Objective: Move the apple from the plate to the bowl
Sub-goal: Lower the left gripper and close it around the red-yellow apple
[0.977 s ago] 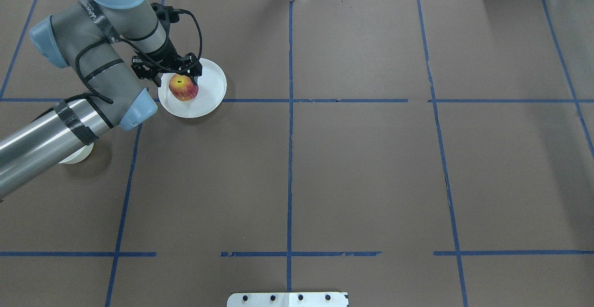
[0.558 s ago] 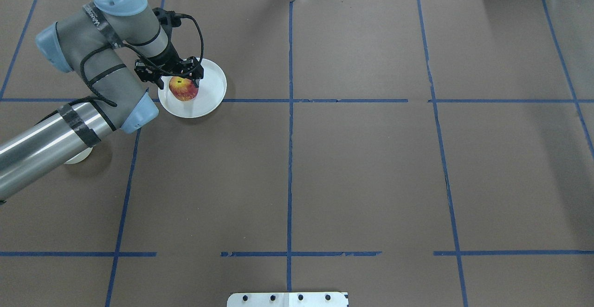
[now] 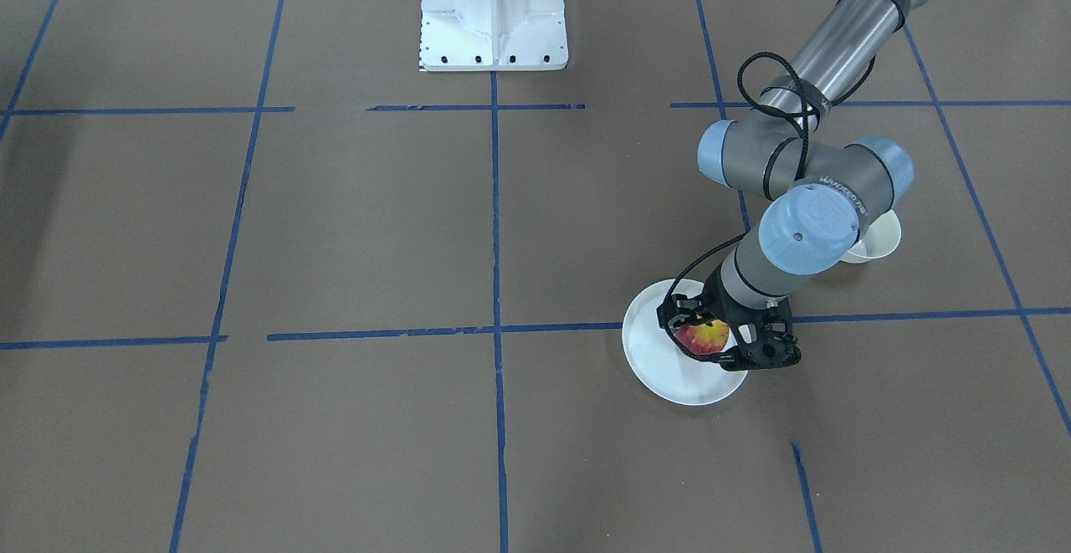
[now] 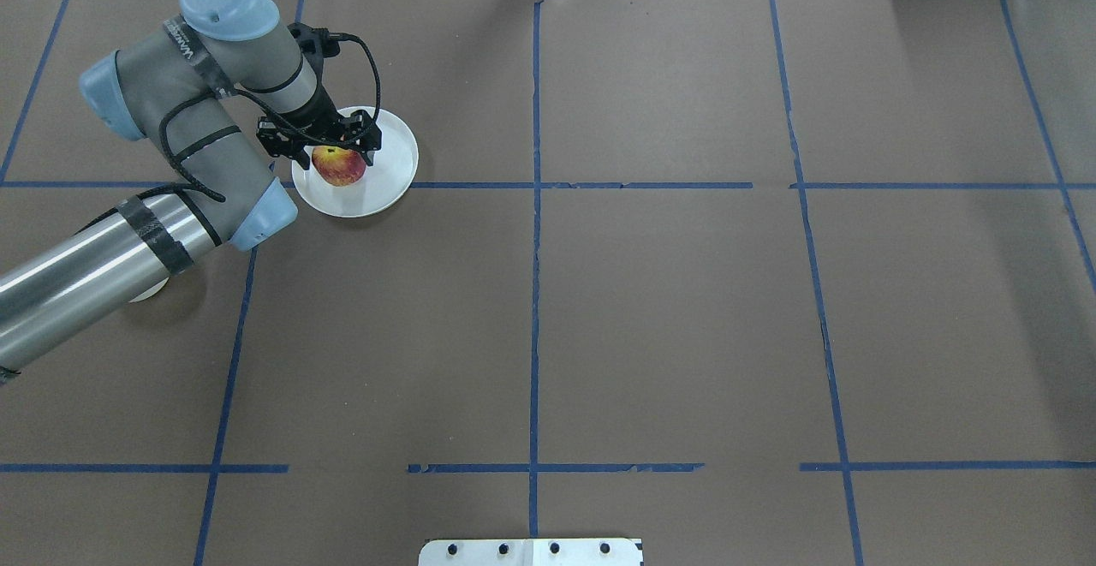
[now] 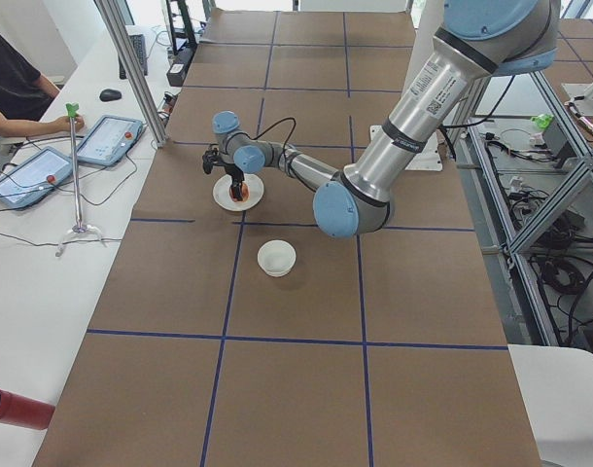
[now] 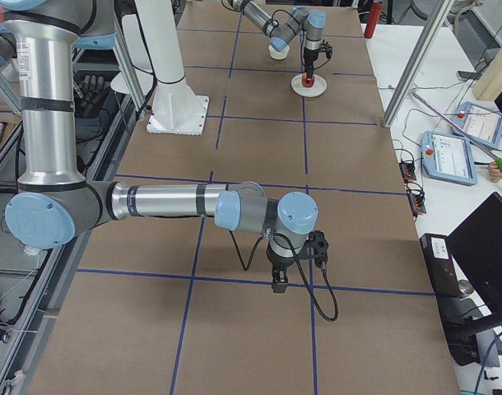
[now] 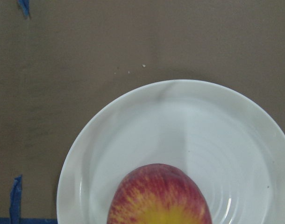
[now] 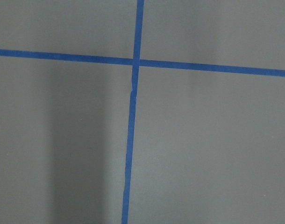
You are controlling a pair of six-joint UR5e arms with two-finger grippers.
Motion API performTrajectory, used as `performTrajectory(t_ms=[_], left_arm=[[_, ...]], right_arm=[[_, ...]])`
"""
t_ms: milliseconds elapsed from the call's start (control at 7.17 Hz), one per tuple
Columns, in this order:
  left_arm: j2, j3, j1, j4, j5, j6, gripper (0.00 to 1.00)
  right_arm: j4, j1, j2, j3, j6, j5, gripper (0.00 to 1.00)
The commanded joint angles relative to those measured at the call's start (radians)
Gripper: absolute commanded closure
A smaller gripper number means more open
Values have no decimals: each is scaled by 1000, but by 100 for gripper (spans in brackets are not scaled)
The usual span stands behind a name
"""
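Note:
The red and yellow apple (image 4: 341, 167) lies on the white plate (image 4: 390, 163) at the far left of the table. It fills the bottom of the left wrist view (image 7: 159, 198), resting on the plate (image 7: 133, 126). My left gripper (image 4: 335, 153) is open and lowered over the apple, with a finger on each side of it. The front view shows the same: gripper (image 3: 716, 342), apple (image 3: 708, 337), plate (image 3: 661, 360). The cream bowl (image 3: 877, 243) stands beside the plate, mostly hidden under my left arm in the overhead view (image 4: 147, 294). My right gripper (image 6: 289, 271) hangs above bare table; I cannot tell whether it is open.
The table is covered with brown paper (image 4: 668, 318) marked by blue tape lines. The robot's white base (image 3: 494, 13) stands at the table's near edge. An operator and tablets sit beyond the far edge (image 5: 44, 146).
My left gripper has come down lower around the apple and the arm has shifted slightly. The apple and plate have not moved.

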Motion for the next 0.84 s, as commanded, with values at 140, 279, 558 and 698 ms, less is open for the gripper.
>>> performTrajectory(t_ms=[140,279,558,698], left_arm=[[0,7,14,-9,14,-11,36],[0,1,12,-6,14,-10,68],[36,-135,-55,69,13,1,100],[59,-213,-75,133,9,34,100]], right_arm=[[0,0,0,0,0,0,0],[0,0,0,0,0,0,0],[0,0,0,0,0,0,0],[0,0,0,0,0,0,0]])
